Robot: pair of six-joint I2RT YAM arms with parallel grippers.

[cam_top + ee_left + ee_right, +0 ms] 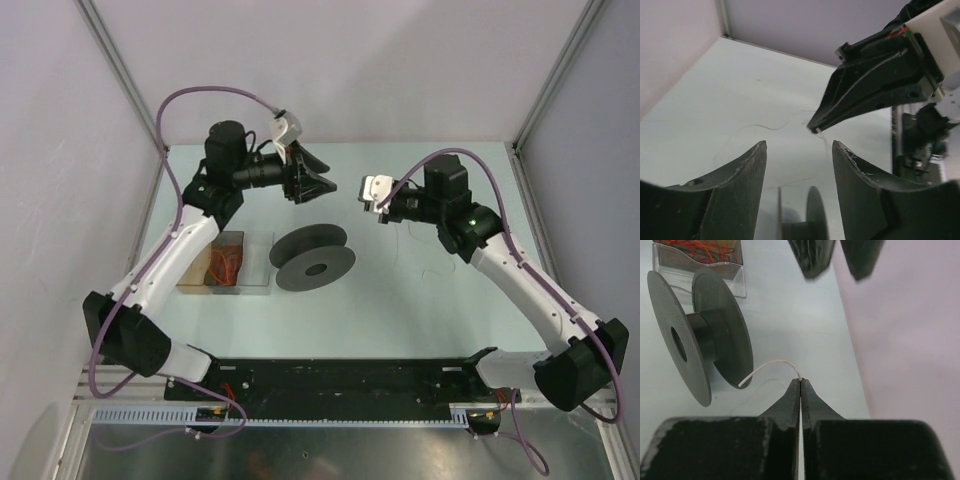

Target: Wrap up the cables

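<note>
At the tip of your right gripper (800, 382), the two fingers (788, 402) are pressed flat against each other, and the end of the thin white cable (780, 361) is pinched between them. From that pinch the cable rises in a short arc and bends down to the left. Its free end hangs just beside the lower rim of the black spool (715, 335); you cannot tell from these views whether it touches the flange. The spool sits on the pale tabletop (420, 310) near the middle, apparently resting on the rims of its two flanges, with the hub hole facing your right wrist camera at an angle. Just beside the spool, on its left in the top view, stands a clear box (252, 268) with a tangle of orange pieces (700, 247) in it. Your left gripper (799, 147) hangs above the far side of the tabletop, its fingers (742, 172) partly open and holding nothing. Through the gap between them you see the top of the spool below and the right gripper's closed tip up ahead, close but apart. From the left wrist view a very faint strand of the same thin cable lies in loose curves on the tabletop beyond the fingers; it is too fine to follow along its whole length. From above, the two grippers face each other over the far side of the spool, left one on the left, right one on the right, with a small gap between them.
</note>
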